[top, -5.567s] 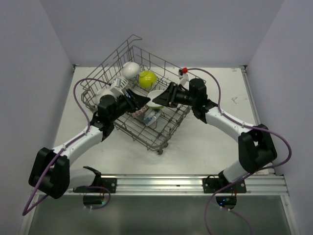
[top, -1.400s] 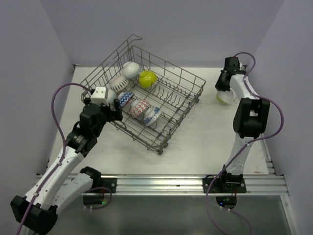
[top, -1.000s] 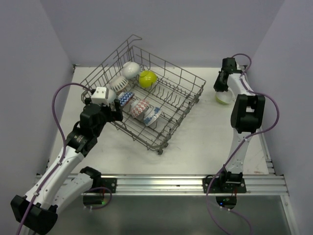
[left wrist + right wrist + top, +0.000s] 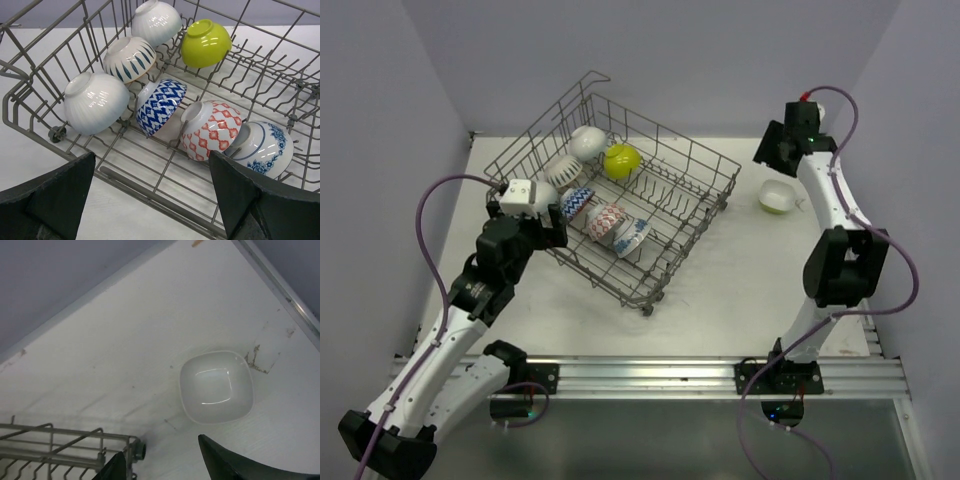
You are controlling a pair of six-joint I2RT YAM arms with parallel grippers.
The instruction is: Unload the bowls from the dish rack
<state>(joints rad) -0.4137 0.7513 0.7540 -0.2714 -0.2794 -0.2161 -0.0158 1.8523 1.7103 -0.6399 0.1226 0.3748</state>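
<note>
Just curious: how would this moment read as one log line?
right fingers open, clear of bowl on table | left fingers open at dish rack | seven bowls racked

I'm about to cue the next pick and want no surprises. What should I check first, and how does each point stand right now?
1. Left tool open with nothing between its fingers: ok.
2. Right tool open and apart from the unloaded bowl: ok.
3. Unloaded bowl upright on the table, outside the dish rack: ok.
4. Dish rack emptied: not ok; seven more lie inside, such as the lime bowl.
5. Ribbed white bowl, nearest the left tool, has a graspable rim: cannot tell; its rim faces away from the camera.
</note>
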